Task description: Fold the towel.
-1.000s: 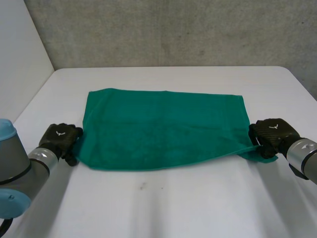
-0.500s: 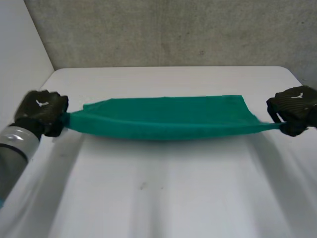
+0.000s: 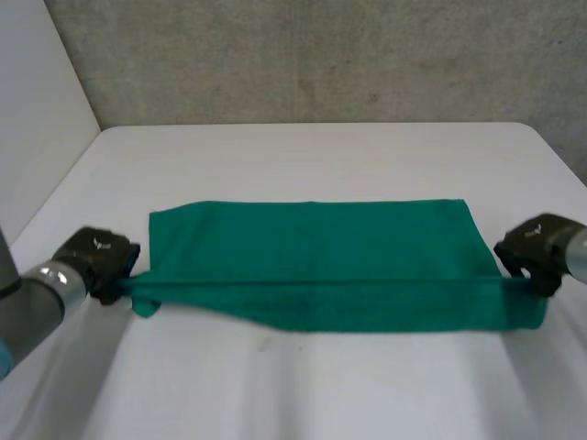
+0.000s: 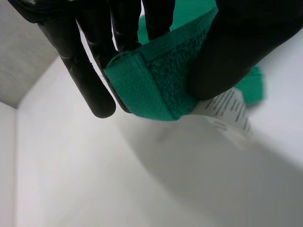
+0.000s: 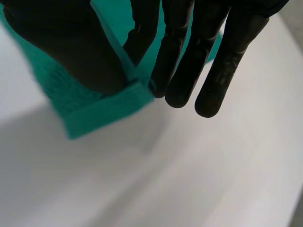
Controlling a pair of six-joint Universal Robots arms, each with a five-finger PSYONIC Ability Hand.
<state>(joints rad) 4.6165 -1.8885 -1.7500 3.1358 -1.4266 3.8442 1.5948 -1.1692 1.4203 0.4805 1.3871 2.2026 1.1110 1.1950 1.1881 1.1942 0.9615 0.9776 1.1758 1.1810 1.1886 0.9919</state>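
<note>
The green towel (image 3: 312,243) lies across the middle of the white table (image 3: 312,156), stretched taut between my two hands. At its left end, my left hand (image 3: 96,259) pinches a corner. In the left wrist view the thumb (image 4: 236,42) presses the folded towel corner (image 4: 151,80) against the fingers, and a white label (image 4: 227,109) hangs beside it. My right hand (image 3: 541,247) pinches the corner at the right end. There the thumb (image 5: 61,42) and fingers clamp the towel edge (image 5: 94,109). The held edge runs as a straight ridge, with cloth beyond it and nearer than it.
A grey wall stands behind the table's far edge (image 3: 312,125) and a white wall at the left. A small dark mark (image 3: 264,345) sits on the bare table in front of the towel.
Both hands lifted the towel's near corners off the table, pulled the cloth taut in the air, then came down again. The left hand closed on its corner. The far edge now lies nearer.
</note>
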